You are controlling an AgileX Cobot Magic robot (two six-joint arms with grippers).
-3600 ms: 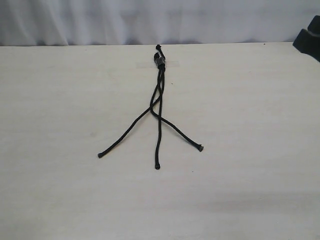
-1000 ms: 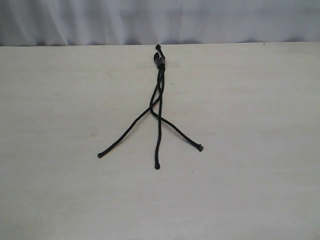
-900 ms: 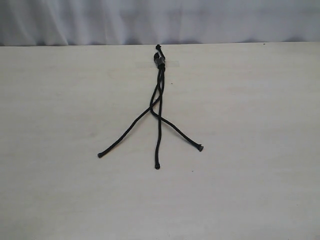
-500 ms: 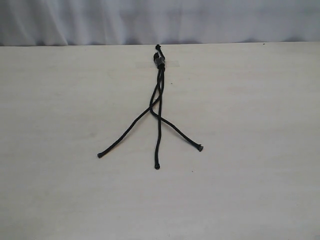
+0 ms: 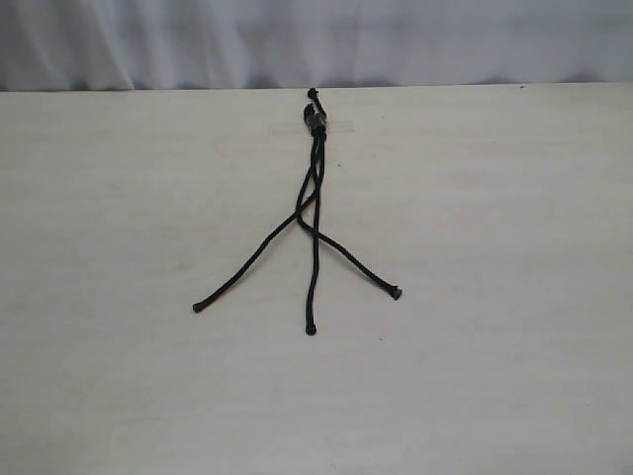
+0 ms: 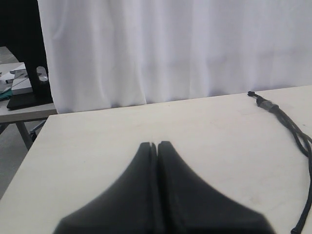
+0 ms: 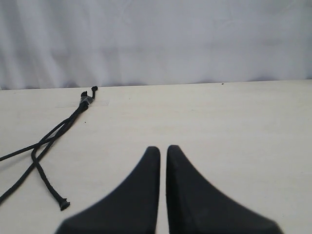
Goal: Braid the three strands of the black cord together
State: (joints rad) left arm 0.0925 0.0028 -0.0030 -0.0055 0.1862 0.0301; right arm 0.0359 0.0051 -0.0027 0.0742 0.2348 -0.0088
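Observation:
The black cord (image 5: 316,121) lies on the pale table, its knotted end held by a clear tape strip (image 5: 339,127) near the far edge. Below the knot the three strands cross loosely, then fan out towards me. The left strand (image 5: 247,262) ends at the left. The middle strand (image 5: 314,287) runs straight down. The right strand (image 5: 356,262) ends at a knobbed tip (image 5: 397,294). Neither gripper shows in the exterior view. My left gripper (image 6: 154,144) is shut and empty, with the cord (image 6: 292,131) off to its side. My right gripper (image 7: 163,148) is shut with a hairline gap, and the cord (image 7: 56,131) lies apart from it.
A white curtain (image 5: 316,40) hangs behind the table's far edge (image 5: 148,89). In the left wrist view a second table with dark equipment (image 6: 24,90) stands beyond the table's side edge.
A black arm part at the far right edge of the exterior view 3.6 s ago has left that view. The cord has not moved.

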